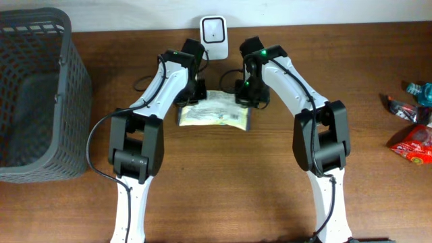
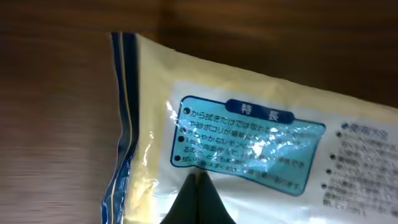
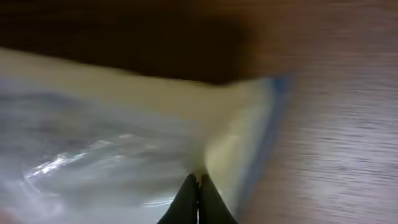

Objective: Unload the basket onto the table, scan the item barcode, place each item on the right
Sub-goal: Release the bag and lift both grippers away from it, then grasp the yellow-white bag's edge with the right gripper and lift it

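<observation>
While my left gripper (image 2: 198,177) and right gripper (image 3: 199,180) are clamped shut on thin film at each end of the packet (image 1: 214,111), lying before the scanner (image 1: 213,30), the slick wrap may slip free.

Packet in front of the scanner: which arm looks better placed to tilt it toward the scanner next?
Left, narrowly. The left pincer and the right pincer are both shut on the packet, one toward each end. In the overhead view, though, the left one's wrist sits slightly nearer the scanner.
</observation>
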Robot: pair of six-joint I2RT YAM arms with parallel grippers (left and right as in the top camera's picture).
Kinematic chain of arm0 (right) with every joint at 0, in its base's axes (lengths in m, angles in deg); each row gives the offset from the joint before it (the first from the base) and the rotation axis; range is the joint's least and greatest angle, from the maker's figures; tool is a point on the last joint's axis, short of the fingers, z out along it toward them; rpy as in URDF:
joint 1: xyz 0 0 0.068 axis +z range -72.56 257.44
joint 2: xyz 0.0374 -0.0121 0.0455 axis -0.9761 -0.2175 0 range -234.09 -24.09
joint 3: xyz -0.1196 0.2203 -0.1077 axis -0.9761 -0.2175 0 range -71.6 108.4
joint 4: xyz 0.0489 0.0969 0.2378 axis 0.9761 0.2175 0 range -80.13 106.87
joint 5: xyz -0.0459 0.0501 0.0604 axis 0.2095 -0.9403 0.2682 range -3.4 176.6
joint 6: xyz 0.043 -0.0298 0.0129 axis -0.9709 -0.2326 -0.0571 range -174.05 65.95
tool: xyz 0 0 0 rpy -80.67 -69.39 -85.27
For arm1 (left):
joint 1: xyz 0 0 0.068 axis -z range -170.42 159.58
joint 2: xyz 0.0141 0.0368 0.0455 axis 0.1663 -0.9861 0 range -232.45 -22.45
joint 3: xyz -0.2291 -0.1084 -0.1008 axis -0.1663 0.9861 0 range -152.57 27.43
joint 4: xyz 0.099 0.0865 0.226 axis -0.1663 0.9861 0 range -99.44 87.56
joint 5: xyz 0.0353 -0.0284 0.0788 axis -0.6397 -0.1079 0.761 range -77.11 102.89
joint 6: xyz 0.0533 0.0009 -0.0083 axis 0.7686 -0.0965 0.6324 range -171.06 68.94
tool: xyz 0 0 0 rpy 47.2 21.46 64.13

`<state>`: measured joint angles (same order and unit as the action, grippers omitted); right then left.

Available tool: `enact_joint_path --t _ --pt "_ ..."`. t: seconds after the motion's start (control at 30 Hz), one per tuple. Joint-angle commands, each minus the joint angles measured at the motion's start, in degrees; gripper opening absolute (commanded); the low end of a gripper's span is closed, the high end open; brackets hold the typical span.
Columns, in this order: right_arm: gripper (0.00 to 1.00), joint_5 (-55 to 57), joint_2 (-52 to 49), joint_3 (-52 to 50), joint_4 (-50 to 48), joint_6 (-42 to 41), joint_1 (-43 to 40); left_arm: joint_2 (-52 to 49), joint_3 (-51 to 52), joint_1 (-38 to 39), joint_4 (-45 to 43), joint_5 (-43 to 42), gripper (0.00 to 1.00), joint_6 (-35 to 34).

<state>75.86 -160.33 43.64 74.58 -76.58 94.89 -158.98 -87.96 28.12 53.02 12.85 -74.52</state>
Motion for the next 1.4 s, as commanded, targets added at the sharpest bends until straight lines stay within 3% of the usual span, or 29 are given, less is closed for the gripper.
enact_joint_path --t 0.0,0.13,0.17,0.2,0.27,0.3,0.7,0.87,1.03,1.1,1.13,1.17,1.37 --pt "0.04 7.23 0.31 1.46 1.57 -1.14 -2.78 -2.27 -2.29 -4.28 4.31 13.90 0.00 -1.01" --pt "0.07 6.32 0.61 11.85 10.12 0.07 -5.57 -1.66 -16.15 -6.51 15.39 12.48 0.00 -1.36" --pt "0.17 3.63 0.61 14.10 12.09 2.45 -5.68 -1.66 -19.80 -6.71 17.97 11.39 0.17 -1.36" --pt "0.33 1.38 0.61 14.62 12.37 4.26 -5.68 -1.66 -21.73 -6.71 19.37 11.34 0.43 -1.36" --pt "0.87 -4.85 0.50 14.47 12.26 7.34 -5.44 -1.66 -23.10 -6.71 20.13 11.45 0.99 -1.36" --pt "0.99 -5.35 0.44 13.88 11.78 7.32 -5.01 -1.90 -23.02 -6.80 19.67 12.02 0.99 -1.38" --pt "0.99 -5.16 -0.22 10.62 6.95 7.10 -1.03 -2.51 -19.34 -15.26 18.86 10.78 0.99 -4.37" --pt "0.99 -5.16 -0.22 4.57 -3.26 4.52 4.37 -2.54 -16.85 -15.30 19.23 10.78 0.99 -4.35" --pt "1.00 -5.38 -0.22 1.05 -12.70 2.54 4.00 -2.54 -16.85 -15.30 19.26 10.78 0.99 -4.35" --pt "0.94 -5.35 -0.22 0.07 -15.63 2.58 3.85 -2.54 -16.85 -15.30 19.26 10.78 0.99 -4.35" --pt "0.84 -5.35 -0.22 -0.50 -17.40 2.58 3.85 -2.54 -16.85 -15.30 19.26 10.78 0.99 -4.35" --pt "0.80 -5.33 -0.33 -0.72 -18.47 2.80 3.85 -2.54 -16.85 -15.30 19.26 10.78 0.99 -4.35" --pt "0.72 -12.00 -3.87 -0.72 -22.60 2.75 3.34 -2.54 -16.85 -15.30 19.26 10.78 0.99 -4.35"
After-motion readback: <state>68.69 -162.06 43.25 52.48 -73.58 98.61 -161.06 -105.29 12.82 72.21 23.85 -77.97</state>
